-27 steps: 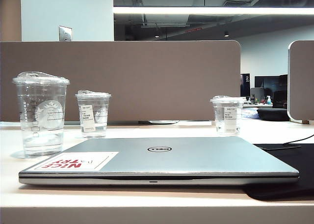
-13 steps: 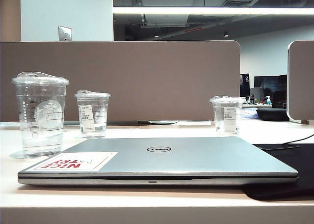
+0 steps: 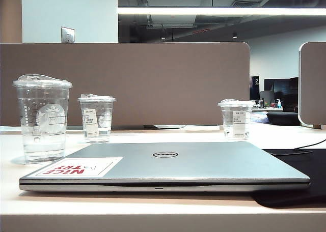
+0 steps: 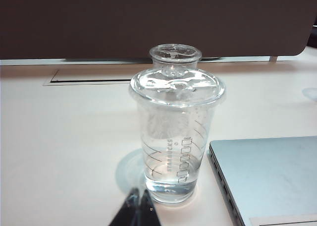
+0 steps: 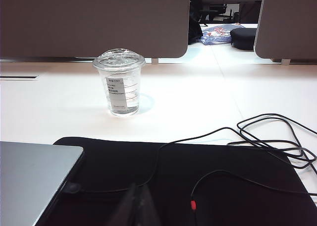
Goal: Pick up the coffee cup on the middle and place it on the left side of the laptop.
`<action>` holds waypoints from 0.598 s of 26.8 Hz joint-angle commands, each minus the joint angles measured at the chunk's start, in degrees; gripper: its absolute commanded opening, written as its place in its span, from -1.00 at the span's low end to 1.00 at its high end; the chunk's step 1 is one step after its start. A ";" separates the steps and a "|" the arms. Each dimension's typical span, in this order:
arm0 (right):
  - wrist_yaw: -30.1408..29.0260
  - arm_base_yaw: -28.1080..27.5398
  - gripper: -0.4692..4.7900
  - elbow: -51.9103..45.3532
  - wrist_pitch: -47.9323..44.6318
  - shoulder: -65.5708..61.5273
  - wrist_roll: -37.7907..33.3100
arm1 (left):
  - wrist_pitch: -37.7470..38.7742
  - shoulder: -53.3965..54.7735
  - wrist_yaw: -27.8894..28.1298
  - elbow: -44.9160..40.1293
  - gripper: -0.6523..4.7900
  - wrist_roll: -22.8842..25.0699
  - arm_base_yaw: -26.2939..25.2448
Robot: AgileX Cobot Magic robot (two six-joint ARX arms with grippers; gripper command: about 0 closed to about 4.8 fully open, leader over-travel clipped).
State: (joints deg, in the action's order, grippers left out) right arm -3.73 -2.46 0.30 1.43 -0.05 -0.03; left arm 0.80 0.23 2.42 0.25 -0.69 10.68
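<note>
You have the coffee cup (image 3: 42,117) standing upright near the bench's (image 3: 153,206) left edge, just beside the laptop's (image 3: 204,163) left side. Your left gripper (image 4: 136,210) hangs well short of the cup, higher than its base, tips pressed together and empty. Your right gripper (image 5: 137,206) hovers over the black mat (image 5: 198,186), its tips pressed together too, holding nothing.

On my desk (image 3: 153,211), the coffee cup (image 3: 42,117) stands just left of the laptop (image 3: 168,166); a shorter cup (image 3: 96,118) sits behind it, another cup (image 3: 235,119) far right behind the laptop, a partition (image 3: 153,79) behind all.
</note>
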 commanded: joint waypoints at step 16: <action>-0.04 -1.40 -0.84 -0.22 -1.05 0.09 0.04 | -0.42 0.00 -0.04 0.17 -0.78 0.24 0.00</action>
State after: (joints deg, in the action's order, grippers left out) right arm -3.70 -3.86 0.30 1.43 -0.05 -0.01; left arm 0.89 0.14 2.42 0.25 -0.67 10.68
